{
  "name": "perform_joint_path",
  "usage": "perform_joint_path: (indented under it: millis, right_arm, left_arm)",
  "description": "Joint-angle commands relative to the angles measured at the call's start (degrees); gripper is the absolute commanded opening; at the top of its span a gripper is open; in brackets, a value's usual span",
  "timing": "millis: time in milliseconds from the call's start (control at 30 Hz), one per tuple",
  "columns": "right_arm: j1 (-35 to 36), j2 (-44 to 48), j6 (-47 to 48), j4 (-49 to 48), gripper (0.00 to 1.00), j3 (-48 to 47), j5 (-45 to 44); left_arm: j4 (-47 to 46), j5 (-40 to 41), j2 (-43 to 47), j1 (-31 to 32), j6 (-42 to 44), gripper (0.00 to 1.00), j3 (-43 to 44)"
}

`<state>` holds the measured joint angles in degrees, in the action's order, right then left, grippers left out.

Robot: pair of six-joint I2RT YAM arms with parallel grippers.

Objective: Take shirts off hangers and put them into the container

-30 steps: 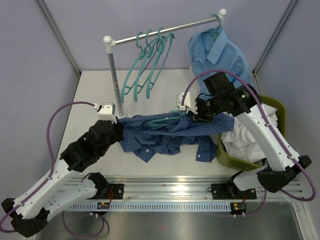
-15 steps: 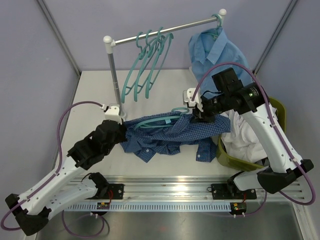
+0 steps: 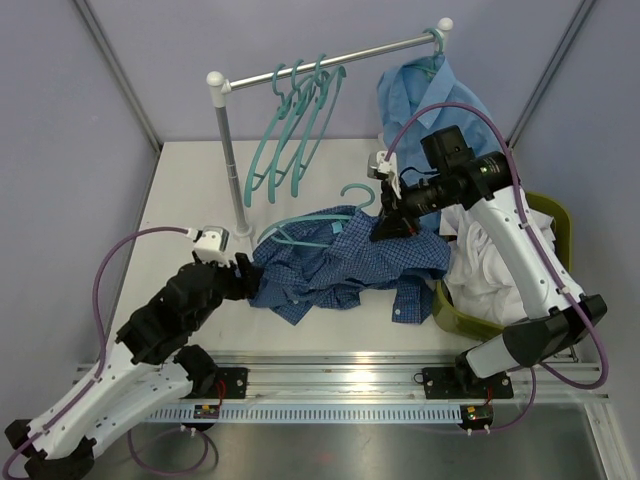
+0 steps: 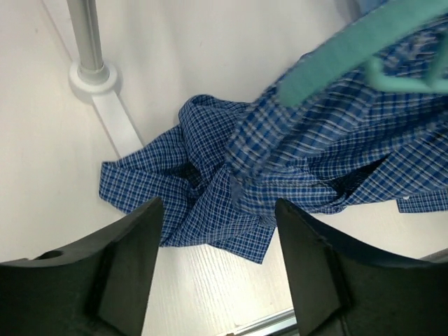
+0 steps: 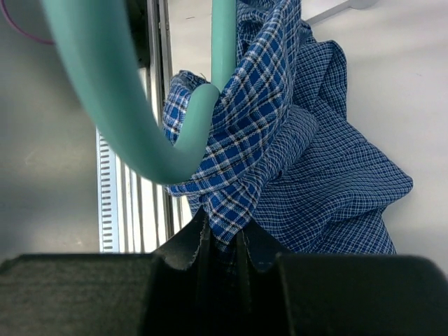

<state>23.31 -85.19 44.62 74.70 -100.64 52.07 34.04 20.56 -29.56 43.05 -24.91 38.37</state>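
Note:
The dark blue small-check shirt lies crumpled on the table, with a teal hanger still threaded in it. My right gripper is shut on a fold of this shirt beside the hanger's hook, holding that end raised. My left gripper stands open at the shirt's left edge; nothing sits between its fingers, and the shirt lies just beyond them. The light blue shirt hangs on a hanger at the rail's right end. The olive container at right holds a white shirt.
Three empty teal hangers hang from the silver rail. Its post and white foot stand just behind my left gripper. The table's front edge and metal track run close below the shirt.
My left gripper has opened and let go of the shirt's left end. My right gripper has kept hold of its end of the shirt.

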Motion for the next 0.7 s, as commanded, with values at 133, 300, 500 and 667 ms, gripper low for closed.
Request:
perform_joint_path:
  millis: [133,300,500,667]
  right_arm:
    - [-0.28,0.11,-4.47,-5.53,0.00,0.80,-3.38]
    - [0.50,-1.73,6.33,2.37,0.00,-0.08,-4.52]
    - [13.15,-2.44,18.39,7.31,0.00,1.67,-18.57]
    - [18.70,-4.63,20.24,8.97,0.00,-0.69,-18.42]
  left_arm:
    - [-2.49,-11.31,8.18,-0.24,13.81,0.89,2.68]
    - [-3.19,-23.42,10.76,-0.24,22.60,0.98,4.07]
    - [-5.37,-35.99,4.61,-0.24,33.75,0.99,6.02]
    - [-11.80,-41.46,0.83,-0.24,38.17,0.94,3.29]
